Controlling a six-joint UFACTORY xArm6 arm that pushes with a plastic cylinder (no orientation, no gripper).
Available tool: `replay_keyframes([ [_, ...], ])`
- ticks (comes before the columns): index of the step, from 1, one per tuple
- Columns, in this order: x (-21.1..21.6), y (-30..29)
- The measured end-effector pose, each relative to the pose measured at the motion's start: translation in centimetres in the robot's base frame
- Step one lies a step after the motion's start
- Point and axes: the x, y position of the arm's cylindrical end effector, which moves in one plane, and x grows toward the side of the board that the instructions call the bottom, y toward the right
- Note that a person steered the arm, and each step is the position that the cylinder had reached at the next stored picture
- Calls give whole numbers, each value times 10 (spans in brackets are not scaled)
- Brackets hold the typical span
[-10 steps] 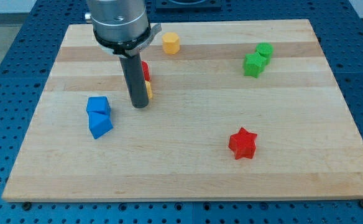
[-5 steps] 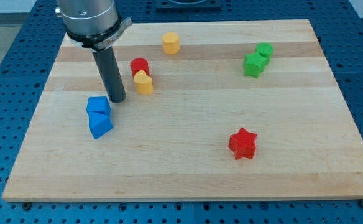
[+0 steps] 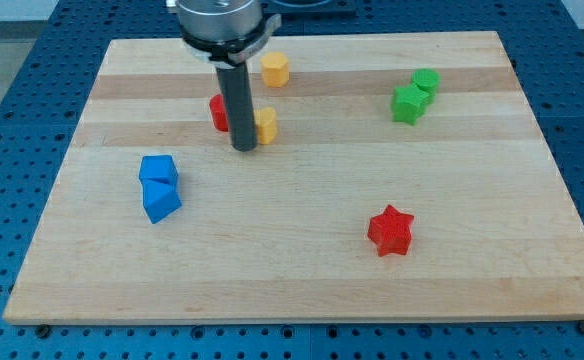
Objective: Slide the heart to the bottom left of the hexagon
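The yellow heart (image 3: pixel 266 125) lies on the wooden board, below and slightly left of the yellow hexagon (image 3: pixel 275 69) near the view's top. My tip (image 3: pixel 244 148) touches the heart's left side and partly hides it. A red cylinder (image 3: pixel 217 111) sits just left of the rod, partly hidden behind it.
Two blue blocks (image 3: pixel 159 186) sit together at the view's left. Two green blocks (image 3: pixel 414 95) sit together at the upper right. A red star (image 3: pixel 390 230) lies at the lower right. The wooden board (image 3: pixel 302 280) ends near the frame edges.
My tip swung left, then back right to the heart's left side. The heart has shifted to the right, away from the red cylinder.
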Motion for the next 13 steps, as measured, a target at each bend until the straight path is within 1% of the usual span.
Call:
replay_keyframes([
  [1,0,4],
  [3,-32,11],
  [4,-29,12],
  [5,-16,23],
  [6,-13,49],
  [7,-25,56],
  [9,-38,56],
  [11,-30,40],
  [13,-43,29],
])
